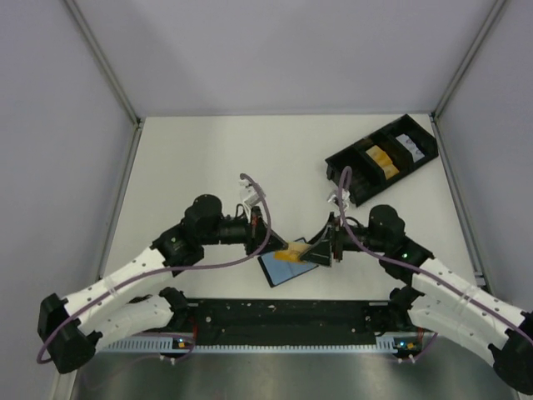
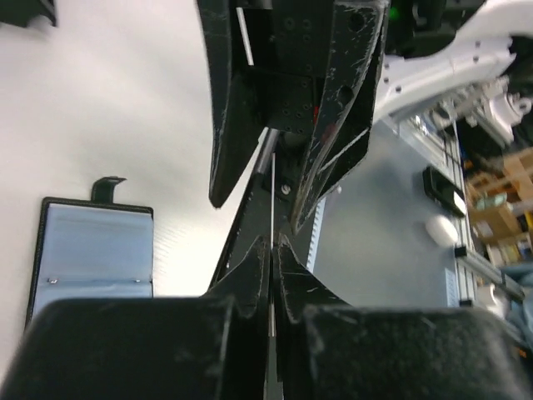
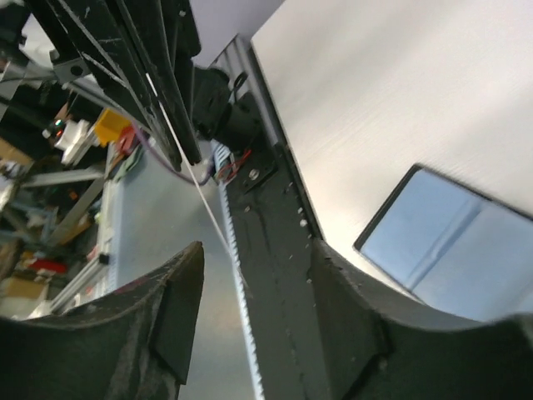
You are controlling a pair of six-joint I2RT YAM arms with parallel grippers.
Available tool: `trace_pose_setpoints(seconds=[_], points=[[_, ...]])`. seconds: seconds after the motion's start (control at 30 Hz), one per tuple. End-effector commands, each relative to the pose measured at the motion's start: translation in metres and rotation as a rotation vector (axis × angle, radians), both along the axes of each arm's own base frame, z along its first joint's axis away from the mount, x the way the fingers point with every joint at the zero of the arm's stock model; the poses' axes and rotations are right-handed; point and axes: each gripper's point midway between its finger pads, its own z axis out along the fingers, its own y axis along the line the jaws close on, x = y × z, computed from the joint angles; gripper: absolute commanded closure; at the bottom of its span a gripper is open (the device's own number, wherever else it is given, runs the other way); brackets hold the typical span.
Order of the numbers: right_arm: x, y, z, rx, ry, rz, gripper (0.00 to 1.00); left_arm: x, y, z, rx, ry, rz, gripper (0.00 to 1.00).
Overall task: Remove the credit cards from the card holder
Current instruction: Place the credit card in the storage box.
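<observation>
Handover, seemingly, at frame centre: left pincer pinches orange-yellow credit card edge-on, right pincer spread beside it, over open card holder lying flat on counter. Next move likely needs right pincer closed on card, left opened

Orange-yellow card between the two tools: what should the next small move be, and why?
Probably close the right tool on the card. Its jaws stand open on either side of it, while the left tool is shut on the card's other end, so the left alone holds it.
</observation>
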Motion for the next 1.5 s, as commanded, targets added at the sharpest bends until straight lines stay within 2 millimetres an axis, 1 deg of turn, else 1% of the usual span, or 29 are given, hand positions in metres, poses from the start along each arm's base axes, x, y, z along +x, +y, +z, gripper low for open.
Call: trace_pose_setpoints(seconds=[0.0,0.03,0.07,0.1,0.17,0.2,0.3,0.4,0.57,0.8,0.93,0.97,1.07,1.17,1.3,1.4,1.47], points=[[0.031,-0.003,0.041,0.178,-0.06,-0.221,0.41,0.033,0.015,0.036,-0.221,-0.002,0.312,1.0],[0.035,-0.004,0.047,0.217,-0.054,-0.249,0.39,0.037,0.019,0.035,-0.268,0.03,0.362,1.0],[0.036,-0.004,0.049,0.252,-0.038,-0.267,0.36,0.04,0.024,0.028,-0.312,0.072,0.416,1.0],[0.037,-0.005,0.054,0.298,-0.026,-0.277,0.34,0.041,0.028,0.041,-0.411,0.078,0.433,1.0],[0.037,-0.006,0.053,0.361,0.015,-0.291,0.32,0.043,0.035,0.044,-0.514,0.165,0.477,1.0],[0.036,-0.007,0.058,0.399,0.024,-0.294,0.31,0.045,0.036,0.042,-0.527,0.184,0.493,1.0],[0.037,-0.01,0.063,0.458,0.042,-0.313,0.31,0.045,0.033,0.043,-0.537,0.246,0.491,1.0],[0.041,-0.01,0.061,0.468,0.063,-0.352,0.31,0.043,0.027,0.048,-0.58,0.284,0.471,1.0],[0.042,-0.007,0.059,0.511,0.096,-0.385,0.37,0.044,0.02,0.058,-0.647,0.312,0.481,1.0],[0.042,-0.002,0.075,0.552,0.061,-0.381,0.43,0.045,0.01,0.068,-0.717,0.32,0.511,1.0],[0.04,-0.001,0.08,0.565,0.048,-0.372,0.54,0.044,0.006,0.066,-0.727,0.333,0.521,1.0],[0.04,-0.002,0.083,0.573,0.044,-0.368,0.58,0.043,0.004,0.067,-0.729,0.335,0.519,1.0],[0.038,-0.002,0.086,0.583,0.034,-0.363,0.66,0.042,0.0,0.065,-0.721,0.336,0.516,1.0],[0.037,-0.003,0.09,0.59,0.02,-0.357,0.8,0.042,-0.003,0.062,-0.711,0.341,0.511,1.0],[0.037,-0.004,0.096,0.592,0.003,-0.361,1.0,0.039,-0.006,0.056,-0.69,0.341,0.495,0.99],[0.041,-0.005,0.095,0.567,-0.001,-0.384,1.0,0.038,-0.005,0.049,-0.672,0.334,0.499,0.93],[0.043,-0.007,0.096,0.555,-0.008,-0.396,1.0,0.039,-0.001,0.044,-0.659,0.321,0.516,0.79]])
